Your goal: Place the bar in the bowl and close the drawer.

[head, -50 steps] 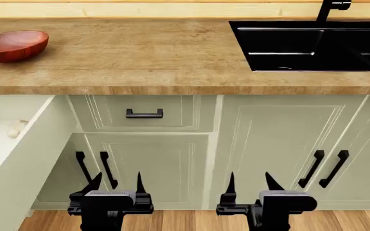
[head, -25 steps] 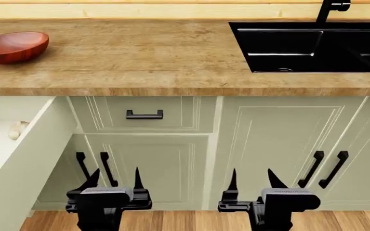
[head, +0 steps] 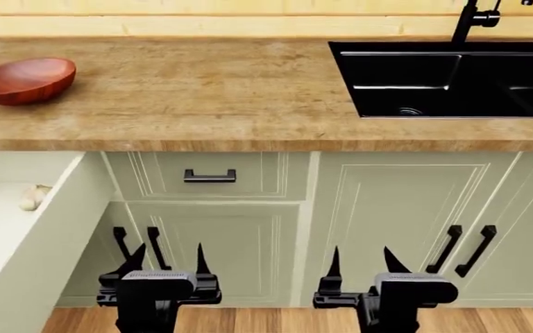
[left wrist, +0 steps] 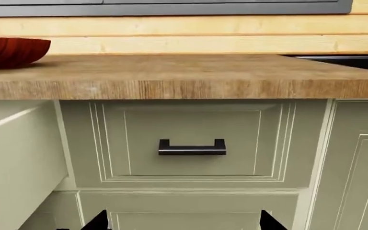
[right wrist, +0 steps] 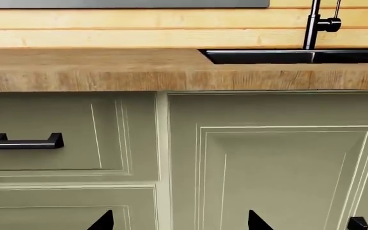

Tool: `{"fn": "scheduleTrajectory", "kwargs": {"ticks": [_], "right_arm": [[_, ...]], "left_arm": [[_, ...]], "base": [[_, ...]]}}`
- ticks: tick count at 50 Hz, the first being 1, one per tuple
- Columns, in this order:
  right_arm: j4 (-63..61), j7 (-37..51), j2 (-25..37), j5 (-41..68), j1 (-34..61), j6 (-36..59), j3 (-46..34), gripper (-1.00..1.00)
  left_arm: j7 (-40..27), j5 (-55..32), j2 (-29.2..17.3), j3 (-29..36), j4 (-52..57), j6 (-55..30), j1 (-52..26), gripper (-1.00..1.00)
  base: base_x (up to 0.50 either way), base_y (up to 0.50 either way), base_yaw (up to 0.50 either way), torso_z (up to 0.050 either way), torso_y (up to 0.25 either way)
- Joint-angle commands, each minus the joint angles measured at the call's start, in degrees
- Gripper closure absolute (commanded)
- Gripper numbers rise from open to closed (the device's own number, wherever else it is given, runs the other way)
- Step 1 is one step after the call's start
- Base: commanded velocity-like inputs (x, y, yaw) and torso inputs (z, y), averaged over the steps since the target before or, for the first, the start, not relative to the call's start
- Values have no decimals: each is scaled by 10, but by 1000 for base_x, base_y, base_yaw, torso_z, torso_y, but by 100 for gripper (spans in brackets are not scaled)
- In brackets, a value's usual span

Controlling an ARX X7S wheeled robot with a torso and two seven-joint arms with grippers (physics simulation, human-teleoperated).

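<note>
Round, shallow, glossy reddish-brown wooden bowl (head: 23,79) sits upright and empty on the wood-grain surface (head: 220,90), near its far left end. Large pale cream-green box drawer (head: 39,243) stands pulled open at lower left, below the surface edge, smooth side wall showing. Bar not visible in any view.

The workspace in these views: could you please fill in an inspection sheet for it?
Surface: wooden countertop, bare around the bowl.
Job's things: bowl empty at the counter's left; drawer pulled open; bar not visible.
Clutter: pale bulb inside the drawer.
Hands: left hand and right hand open, empty, low before the cabinet doors.
Cables: nothing seen.
Surroundings: black sink with faucet, small drawer front with black handle.
</note>
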Motion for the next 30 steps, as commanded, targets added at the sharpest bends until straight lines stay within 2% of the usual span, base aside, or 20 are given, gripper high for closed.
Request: {"fn": "scheduleTrajectory", "kwargs": {"ticks": [1,7,12,14,21,30], "right_arm": [[-58,-3,4,5,-7,50,9,-100],[-224,-4,45,24,5,203,15,-100],[-369,-4,84,58,54,371,37,-100],[-406,-4,94,71,79,426,42,-100],[-477,3,105,106,150,553,63,-100],[-490,7,115,105,164,565,56,-100]], "left_arm": [[8,20,-5,5,45,-60,1,-100],[20,8,-43,2,212,-234,-29,-100],[42,-12,-85,-10,335,-419,-103,-100],[50,-17,-98,-10,365,-464,-125,-100],[64,-28,-119,-7,410,-556,-191,-100],[69,-29,-131,4,423,-586,-219,-100]], "base": [[0,0,0,50,0],[0,0,0,50,0],[0,0,0,50,0],[0,0,0,50,0],[0,25,0,50,0],[0,500,0,50,0]]}}
